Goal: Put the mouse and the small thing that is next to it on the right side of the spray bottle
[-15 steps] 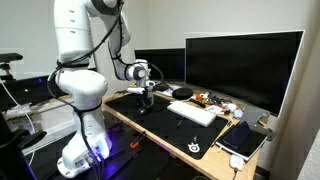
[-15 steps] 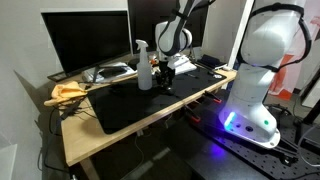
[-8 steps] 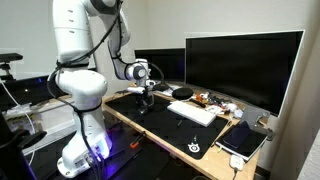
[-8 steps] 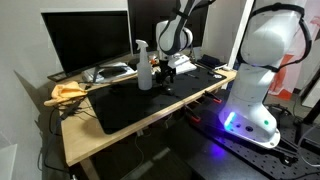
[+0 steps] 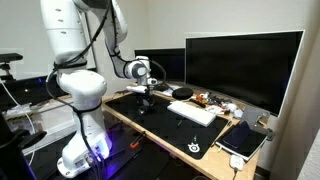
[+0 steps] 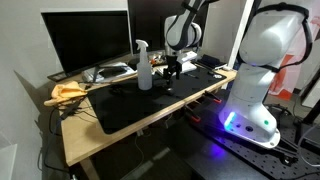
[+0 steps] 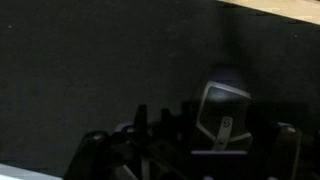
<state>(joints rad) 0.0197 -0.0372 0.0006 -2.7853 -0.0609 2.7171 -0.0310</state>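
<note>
The spray bottle (image 6: 144,68), whitish with a white trigger head, stands upright on the black desk mat (image 6: 125,108). My gripper (image 6: 172,72) hangs just beside it on the robot's side, a little above the mat; it also shows in an exterior view (image 5: 146,93). In the wrist view a dark mouse (image 7: 222,110) with a pale outline and a scroll wheel lies on the mat below my gripper (image 7: 195,150). The fingers stand wide apart at the frame's bottom corners, with nothing between them. The small thing cannot be made out.
A white keyboard (image 5: 193,112) lies before a large monitor (image 5: 243,62). A dark tablet (image 5: 243,139) sits at the desk's far end. A yellow cloth (image 6: 67,92) lies at the mat's other end. The robot base (image 6: 255,100) stands beside the desk.
The arm has shifted and risen slightly by the spray bottle. The bottle has not moved.
</note>
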